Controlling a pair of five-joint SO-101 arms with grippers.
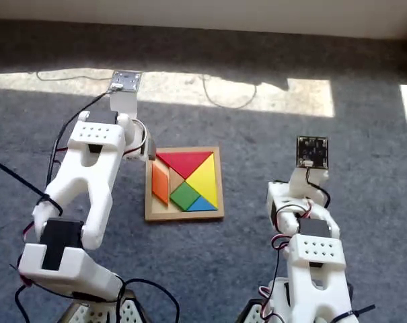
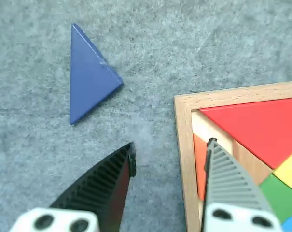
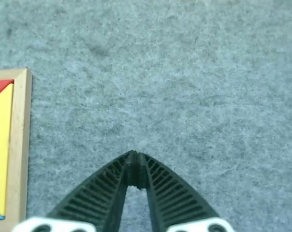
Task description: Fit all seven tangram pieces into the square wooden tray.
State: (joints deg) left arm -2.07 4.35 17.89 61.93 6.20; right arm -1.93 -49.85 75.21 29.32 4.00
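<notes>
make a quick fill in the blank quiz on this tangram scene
1. The triangle on the carpet outside the tray is ____.
2. The left gripper is ____.
3. The right gripper is ____.
4. In the tray, the big piece touching the yellow piece is ____.

Missing words: blue; open; shut; red

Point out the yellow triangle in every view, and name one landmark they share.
High view: yellow triangle in the right half of the tray, touching the red piece.
Left wrist view: yellow triangle between the red piece and the green piece.
Right wrist view: yellow triangle just inside the tray's rim.
Shared landmark: the tray's wooden rim.
</notes>
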